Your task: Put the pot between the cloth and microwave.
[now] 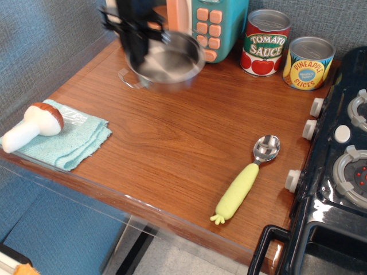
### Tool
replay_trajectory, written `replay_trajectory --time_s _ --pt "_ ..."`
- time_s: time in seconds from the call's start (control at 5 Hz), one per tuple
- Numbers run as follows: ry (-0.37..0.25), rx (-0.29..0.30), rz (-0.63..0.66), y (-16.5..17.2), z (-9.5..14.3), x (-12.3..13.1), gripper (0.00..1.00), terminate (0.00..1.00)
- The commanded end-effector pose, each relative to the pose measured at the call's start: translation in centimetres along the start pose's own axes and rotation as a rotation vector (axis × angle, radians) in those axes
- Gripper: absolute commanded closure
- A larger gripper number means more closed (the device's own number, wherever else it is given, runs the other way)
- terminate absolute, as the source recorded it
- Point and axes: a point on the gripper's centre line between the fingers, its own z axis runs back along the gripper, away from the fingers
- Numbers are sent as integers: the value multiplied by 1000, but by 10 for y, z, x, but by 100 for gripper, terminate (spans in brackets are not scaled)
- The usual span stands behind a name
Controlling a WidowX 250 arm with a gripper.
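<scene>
The gripper (139, 48) is gripping the pot (167, 61) by its left rim, one finger inside the wall and one outside as far as the blur allows; the pot is showing motion blur and seems to be riding clear of the table (172, 143), far left, right in front of the microwave (203, 23); whether its base is touching the wood I cannot tell.

The cloth (69, 137) is lying at the near left edge with a toy mushroom (34, 124) sitting on it; a broad strip of wood is lying open between cloth and microwave, and that is the target ground.

On handling: I am judging this pot as light, rigid and thin-walled, polished steel and so slippery under hard fingers; a pinch on one side is hanging the weight off-centre, so it is liable to tilt or swing; the rim looks the sounder hold, since the wire loop handle (127, 75) is thin and would likely pivot; nothing fragile here, only a clatter if it slips.

The spoon (248, 177) and two cans (287, 48) are sitting well to the right, out of the way.
</scene>
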Motion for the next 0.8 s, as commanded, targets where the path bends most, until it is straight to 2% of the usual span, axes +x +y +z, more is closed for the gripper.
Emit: replay_trajectory --time_s 0.0,0.2,0.4,0.6 --pt "32 72 49 65 -26 13 100 0" --pt "68 75 73 80 -48 13 100 0" --pt "83 64 73 81 -55 12 0 0" --pt "26 76 45 74 -34 16 0 0"
